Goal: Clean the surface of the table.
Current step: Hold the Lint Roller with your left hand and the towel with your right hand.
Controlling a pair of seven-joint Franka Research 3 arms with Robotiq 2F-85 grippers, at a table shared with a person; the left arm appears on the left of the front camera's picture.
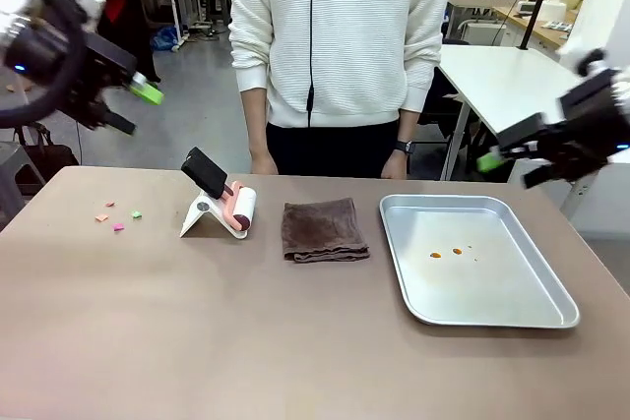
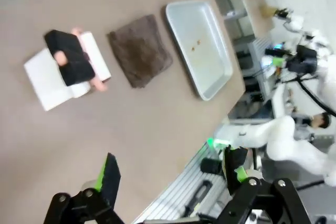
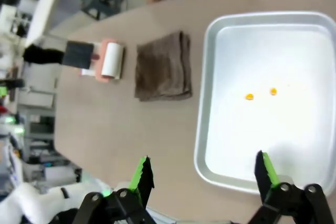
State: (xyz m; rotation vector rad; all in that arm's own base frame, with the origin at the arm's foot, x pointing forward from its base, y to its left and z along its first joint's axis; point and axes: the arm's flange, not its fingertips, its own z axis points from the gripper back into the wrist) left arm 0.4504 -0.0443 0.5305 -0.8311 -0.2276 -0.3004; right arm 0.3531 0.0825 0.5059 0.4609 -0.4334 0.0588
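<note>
Front view: logged table (image 1: 295, 341), rigid, matte, spanning the foreground; judged for wiping, not gripping. Found left gripper (image 1: 138, 110) and right gripper (image 1: 510, 171) raised, jaws parted, empty. Noted soft cloth (image 1: 324, 230); possibly paper scraps (image 1: 118, 215) far left.

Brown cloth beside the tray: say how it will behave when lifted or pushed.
The brown cloth lies in soft folded layers, so pinched at one corner it would probably droop and unfold. It looks light; pushed, it would likely bunch rather than slide whole on the matte table.
</note>
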